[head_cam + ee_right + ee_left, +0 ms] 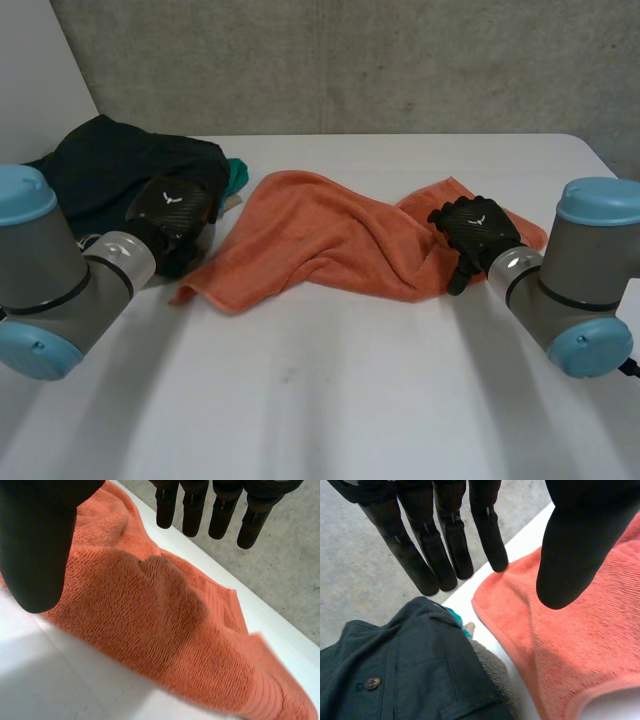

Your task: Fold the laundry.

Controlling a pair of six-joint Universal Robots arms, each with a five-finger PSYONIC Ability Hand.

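Observation:
An orange towel [330, 235] lies crumpled across the middle of the white table [320, 400]. My left hand [172, 215] hovers open beside the towel's left edge, between it and a dark garment [110, 170]. In the left wrist view its straight fingers [445, 550] and thumb [575, 545] hold nothing, with the towel [570, 645] below the thumb. My right hand [475, 235] is open above the towel's right end. Its fingers [220, 510] and thumb [40, 545] stand apart over the towel [165, 625], gripping nothing.
The dark garment [400, 675] with a button [372, 682] is heaped at the table's back left, over a grey piece [492, 667] and a teal piece [233, 175]. A concrete wall [350, 60] rises behind the table. Bare tabletop spreads in front of the towel.

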